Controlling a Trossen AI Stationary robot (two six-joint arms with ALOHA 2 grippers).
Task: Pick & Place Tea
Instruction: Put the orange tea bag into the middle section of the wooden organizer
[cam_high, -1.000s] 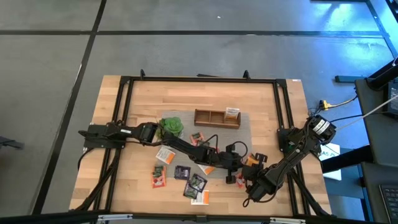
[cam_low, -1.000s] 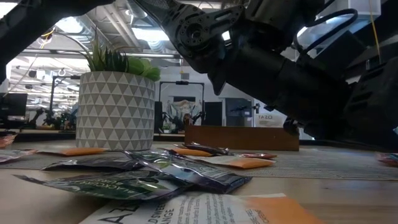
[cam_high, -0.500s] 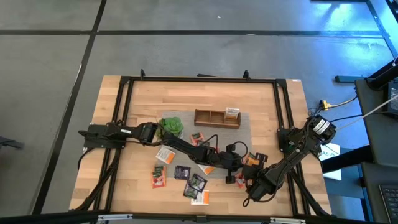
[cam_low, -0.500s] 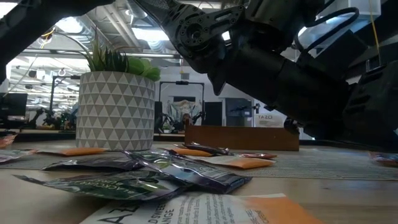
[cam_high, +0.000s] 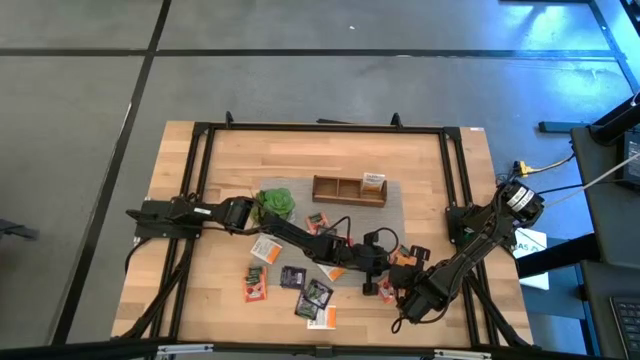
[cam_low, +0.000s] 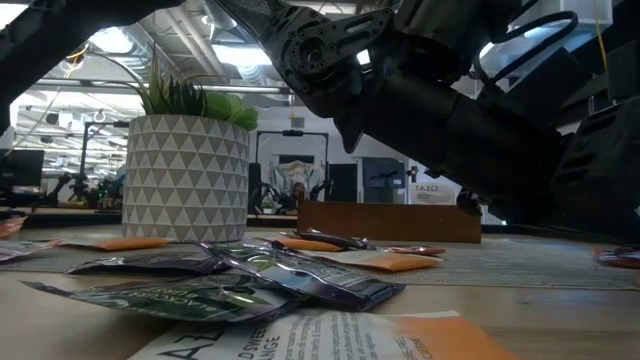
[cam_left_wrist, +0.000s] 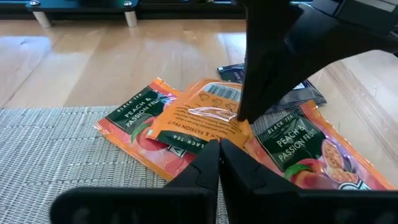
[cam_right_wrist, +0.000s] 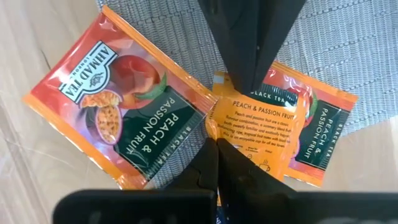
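Observation:
An orange tea sachet (cam_left_wrist: 202, 115) (cam_right_wrist: 258, 127) lies askew on two red-orange peach sachets (cam_left_wrist: 134, 118) (cam_right_wrist: 118, 106) at the grey mat's (cam_high: 392, 215) near right corner. My left gripper (cam_left_wrist: 219, 146) (cam_high: 392, 270) reaches across from the table's left and is shut at one edge of the sachet. My right gripper (cam_right_wrist: 215, 144) (cam_high: 404, 276) points steeply down and is shut at a corner of the same sachet. My left gripper is shut on the orange sachet's edge (cam_left_wrist: 205, 138), coming nearly level from the table's left. Its own fingers hide the place of contact. The sachet rests on the sachets beneath it. My right gripper pinches the sachet's corner (cam_right_wrist: 212, 127) between its two fingertips. The fingers (cam_left_wrist: 245, 106) come from above, pointing steeply down.
Several more sachets (cam_high: 290, 275) lie scattered near the table's front left. The wooden box (cam_high: 350, 189) stands at the mat's far edge with a sachet (cam_high: 373, 182) in its right compartment. A potted plant (cam_high: 276, 203) stands beside the left arm.

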